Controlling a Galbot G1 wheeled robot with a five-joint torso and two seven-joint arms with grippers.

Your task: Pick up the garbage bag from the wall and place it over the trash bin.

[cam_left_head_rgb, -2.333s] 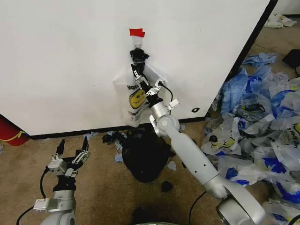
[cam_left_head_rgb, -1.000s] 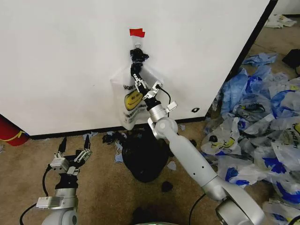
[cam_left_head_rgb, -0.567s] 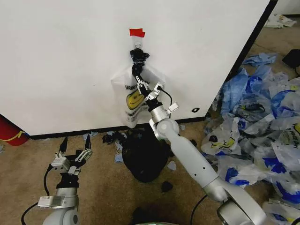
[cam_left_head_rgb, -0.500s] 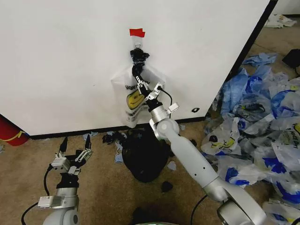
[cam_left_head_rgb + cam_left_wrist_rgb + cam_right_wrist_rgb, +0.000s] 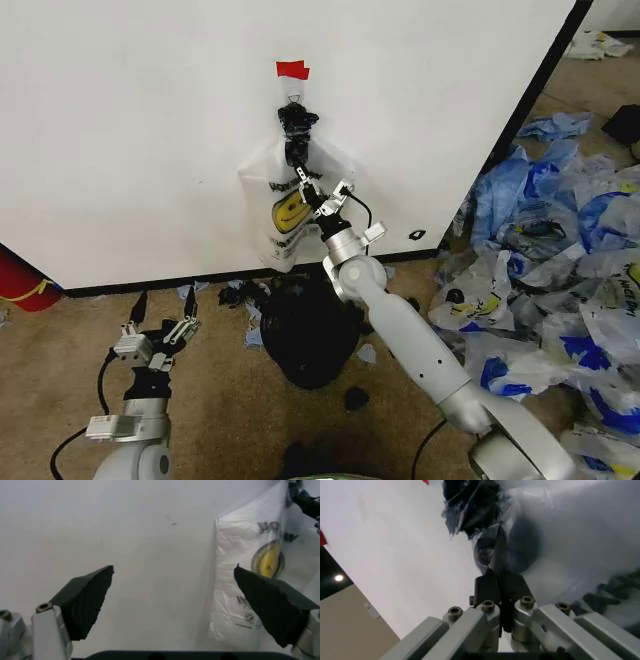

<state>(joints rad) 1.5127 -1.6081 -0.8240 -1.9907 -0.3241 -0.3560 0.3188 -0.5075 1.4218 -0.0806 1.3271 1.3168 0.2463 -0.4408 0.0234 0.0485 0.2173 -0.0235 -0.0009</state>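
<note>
1. the wall (image 5: 130,130) carried the garbage bag (image 5: 290,215), hung from a hook with its long axis vertical, directly above the trash bin (image 5: 305,335).
2. right gripper (image 5: 308,190) was nearer; fingers pressed together, pinching the bag's upper neck.
3. left gripper (image 5: 160,325) sat low, well apart, fingers spread.

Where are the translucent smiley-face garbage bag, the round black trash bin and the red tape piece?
translucent smiley-face garbage bag (image 5: 284,215), head view, on its yellow face print.
round black trash bin (image 5: 306,335), head view, on its dark body below the bag.
red tape piece (image 5: 292,70), head view, on its middle, above the hook.
</note>
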